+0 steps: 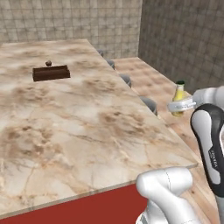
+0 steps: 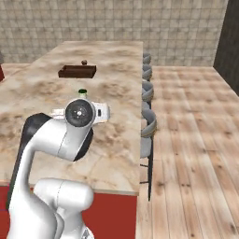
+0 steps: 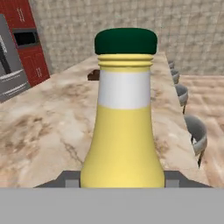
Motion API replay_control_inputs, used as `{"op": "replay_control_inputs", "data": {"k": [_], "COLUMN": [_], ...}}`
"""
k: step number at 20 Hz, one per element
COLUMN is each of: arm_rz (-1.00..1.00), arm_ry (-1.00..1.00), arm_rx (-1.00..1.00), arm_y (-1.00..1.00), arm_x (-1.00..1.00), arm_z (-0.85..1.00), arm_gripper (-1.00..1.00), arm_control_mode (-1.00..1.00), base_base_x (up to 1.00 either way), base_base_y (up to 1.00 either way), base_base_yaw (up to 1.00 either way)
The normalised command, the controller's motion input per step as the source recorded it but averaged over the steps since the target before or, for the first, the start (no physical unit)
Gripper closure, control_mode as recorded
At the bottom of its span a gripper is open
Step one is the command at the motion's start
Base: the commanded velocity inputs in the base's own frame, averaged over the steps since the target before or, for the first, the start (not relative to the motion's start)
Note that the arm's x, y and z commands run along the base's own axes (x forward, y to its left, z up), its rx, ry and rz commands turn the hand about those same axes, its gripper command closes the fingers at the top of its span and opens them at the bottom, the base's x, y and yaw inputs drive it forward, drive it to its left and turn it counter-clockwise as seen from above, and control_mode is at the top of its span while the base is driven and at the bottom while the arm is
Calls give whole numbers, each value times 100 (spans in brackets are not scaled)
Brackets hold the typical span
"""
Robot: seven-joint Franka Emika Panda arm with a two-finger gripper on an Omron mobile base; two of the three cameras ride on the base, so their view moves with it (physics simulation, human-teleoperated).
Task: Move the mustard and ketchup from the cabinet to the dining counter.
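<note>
Hand view: mustard label blank (white band).

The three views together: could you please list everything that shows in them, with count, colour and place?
yellow squeeze bottle of mustard: one, green cap, upright between the gripper's fingers, off the counter's right edge in the left base view
beige-brown marbled dining counter: one, red base, long, ahead of the robot
dark brown tray: one, far part of the counter
small dark round object: one, just behind the tray
grey stools: several, in a row along the counter's right side
red cabinets: far left of the hand view
gripper: one, white, shut on the mustard
</note>
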Motion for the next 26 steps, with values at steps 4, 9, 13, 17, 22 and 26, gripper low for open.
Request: {"op": "replay_control_inputs", "data": {"k": [4,9,13,17,22,26], "arm_rz": [51,53,55,49,42,32], "arm_ry": [16,8,-10,-7,0,0], "arm_rx": [0,0,0,1,1,0], "arm_y": [-42,-13,0,-4,-4,-2], "arm_x": [100,100,93,82,45,41], "arm_z": [-94,-100,-65,-51,-55,-53], "arm_gripper": [100,100,100,100,100,100], "arm_control_mode": [-100,-100,-100,-100,-100,-100], "base_base_x": [0,0,0,0,0,0], "base_base_y": [0,0,0,0,0,0], "base_base_yaw": [0,0,0,0,0,0]}}
